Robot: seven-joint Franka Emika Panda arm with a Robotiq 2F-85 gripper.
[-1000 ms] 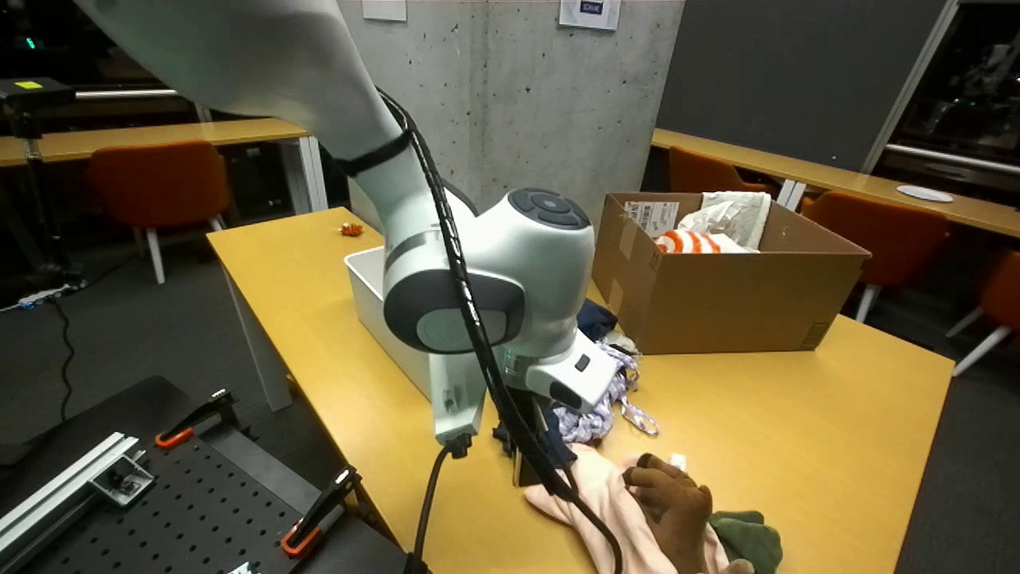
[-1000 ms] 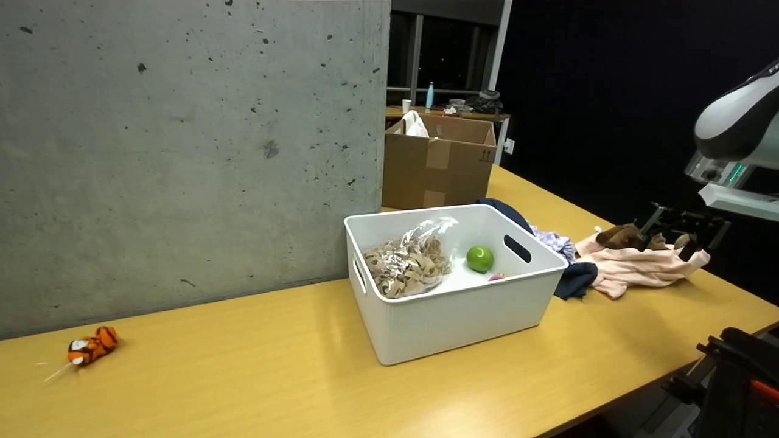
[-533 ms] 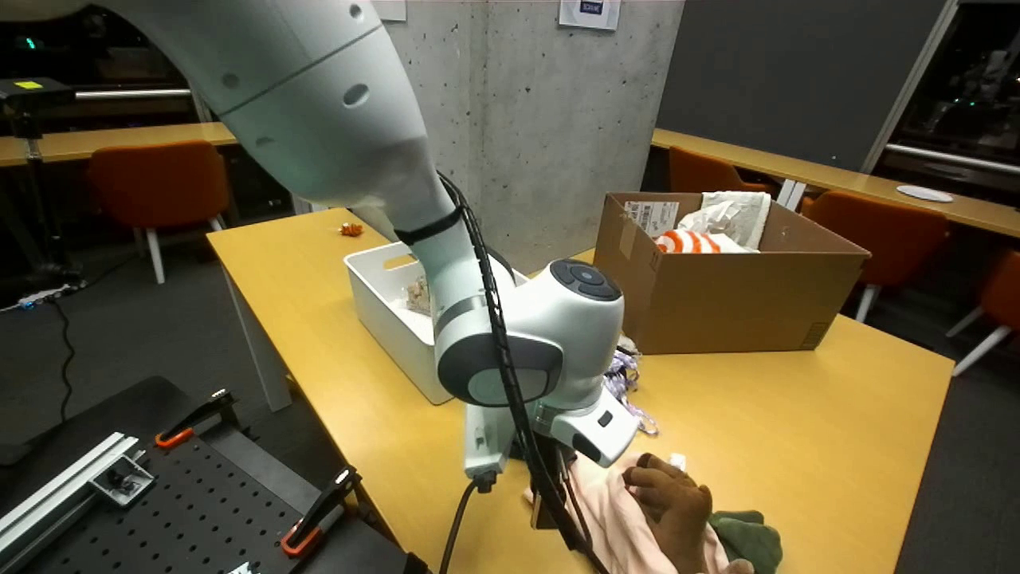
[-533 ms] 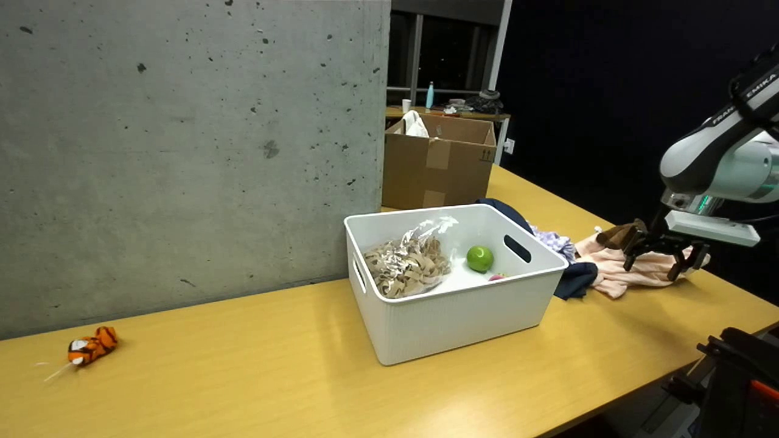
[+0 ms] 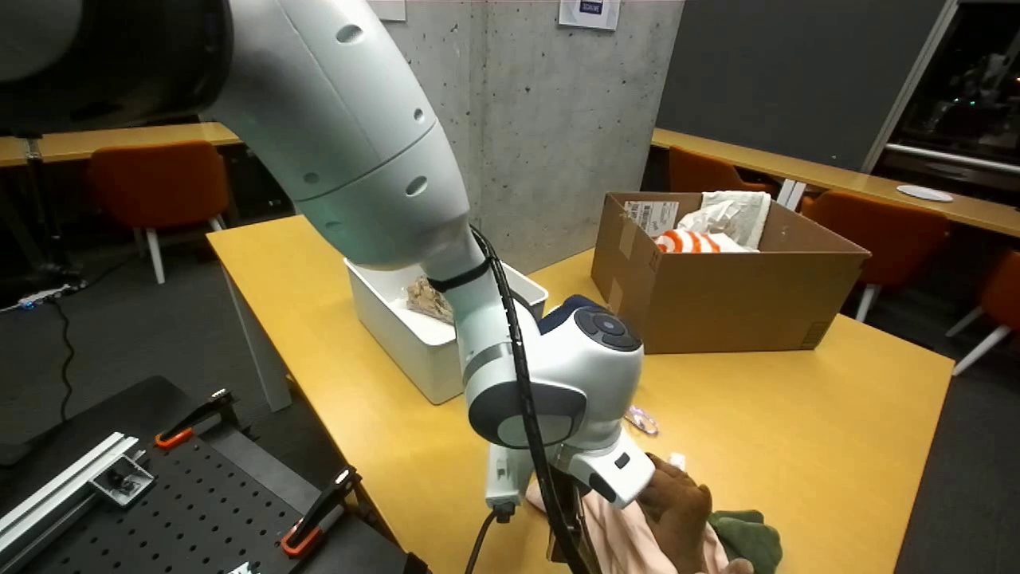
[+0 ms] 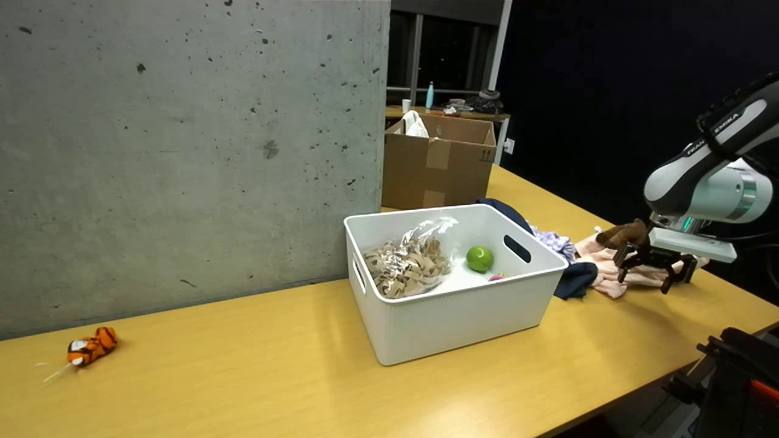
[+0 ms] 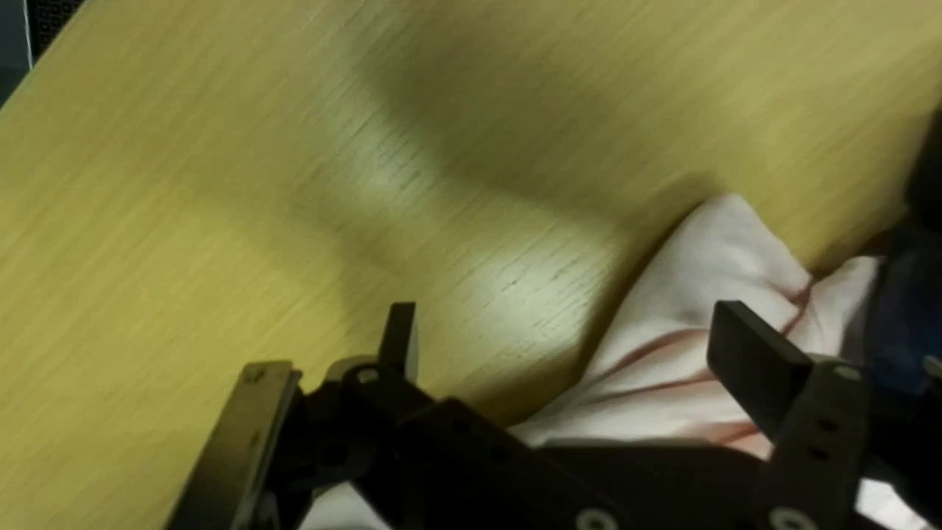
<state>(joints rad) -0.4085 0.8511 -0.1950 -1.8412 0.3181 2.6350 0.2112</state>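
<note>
Hovering low over the edge of the pink cloth point(image 7: 677, 368), the gripper point(image 6: 644, 283) has its fingers point(image 7: 397, 335) spread well apart. Wrist view tells it nicely: one finger sits above the yellow table point(image 7: 184, 258), its partner above the pink folds! Is either one touching fabric? Can't tell from here. Just beside the tool, lying on that same pink cloth, there's a brown soft item point(image 5: 677, 518), and past it, on the side away from the gripper, a green cloth point(image 5: 745, 542). Look between the gripper and the white bin point(image 6: 462, 328): navy cloth point(image 6: 575, 281) right next to the pink, a lavender patterned cloth point(image 6: 555, 242) close by. Well apart from the tool, that bin, carrying a clear bag of beige strips point(image 6: 408, 264), a round green fruit point(image 6: 480, 258) and a small pink thing point(image 6: 498, 277). Also well away from the fingers stands the cardboard box point(image 6: 438, 173), white fabric point(image 6: 415, 125) poking out, and over on the bin's far side from the gripper, an orange striped toy point(image 6: 92, 345)!
</note>
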